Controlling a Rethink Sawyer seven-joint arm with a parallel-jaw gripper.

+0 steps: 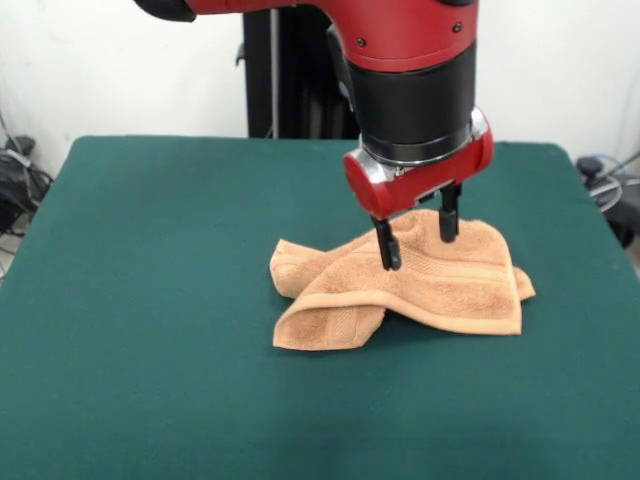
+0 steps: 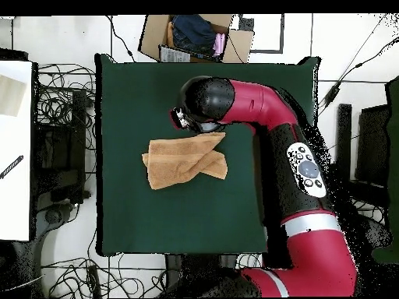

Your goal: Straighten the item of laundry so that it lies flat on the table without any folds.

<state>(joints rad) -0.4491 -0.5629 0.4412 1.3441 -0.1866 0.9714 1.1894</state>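
The small orange-tan fluffy towel (image 1: 420, 285) lies near the middle of the big dark green cloth table (image 1: 150, 300); it is not flat; one part is folded over another, and a flap sticks out toward the front corner like a little tongue. The red and black robot arm (image 2: 265, 109) reaches over it; its gripper (image 1: 417, 238) with two thin black fingers (image 1: 386, 246) hangs above the towel's top edge. The jaws stand a little way apart, and I see no cloth pinched between them; the tips are still well above the towel. I think this is the grabbing step; the flattening is not done yet. Next the fingers need to go down and close on one layer only, then pull that flap outward and lay it down smooth.
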